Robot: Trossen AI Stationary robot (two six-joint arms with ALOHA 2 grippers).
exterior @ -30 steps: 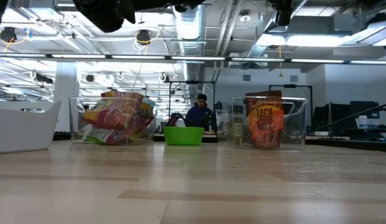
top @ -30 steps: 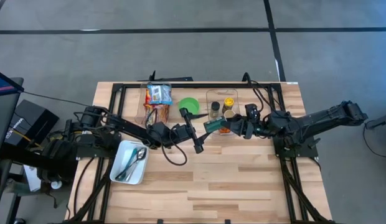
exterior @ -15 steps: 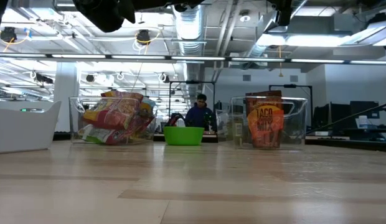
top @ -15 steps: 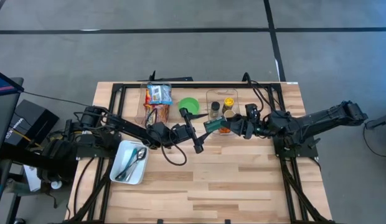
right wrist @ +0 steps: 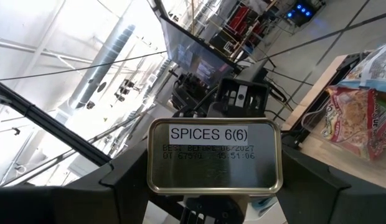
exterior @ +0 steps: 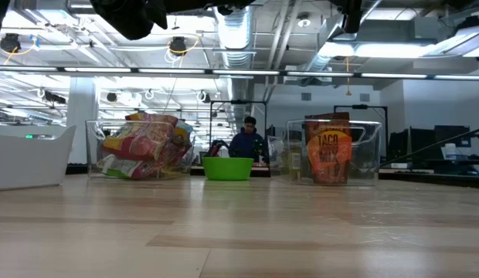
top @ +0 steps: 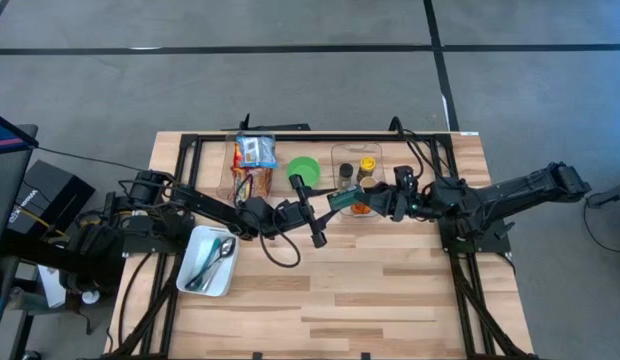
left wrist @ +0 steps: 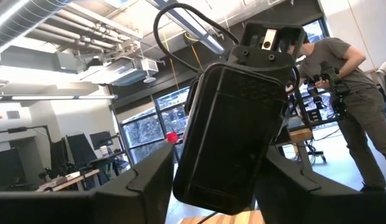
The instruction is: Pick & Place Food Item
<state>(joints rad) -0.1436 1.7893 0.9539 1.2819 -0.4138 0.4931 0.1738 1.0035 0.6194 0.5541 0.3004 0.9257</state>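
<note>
A flat metal spice tin, labelled SPICES on a silver face, hangs above the table's middle between my two arms. My right gripper reaches in from the right and is shut on it. My left gripper reaches in from the left. The left wrist view shows the tin's dark face between that gripper's own two fingers. The low view shows neither the tin nor the fingertips. My left gripper has its two fingers against the tin's two long sides, coming level from the table's left. The tin stands on end between them, clear of the table. My right gripper pinches the tin's two short ends between its fingers, coming about level from the table's right. The labelled face is turned toward its wrist, and the tin is lifted clear.
At the far edge stand a clear bin of snack bags, a green bowl and a clear bin of spice jars. A white tray holding a spoon sits near left. A person stands beyond the table.
My left gripper's fingers have drawn closer together around the tin; both arms and the tin have stayed where they were.
</note>
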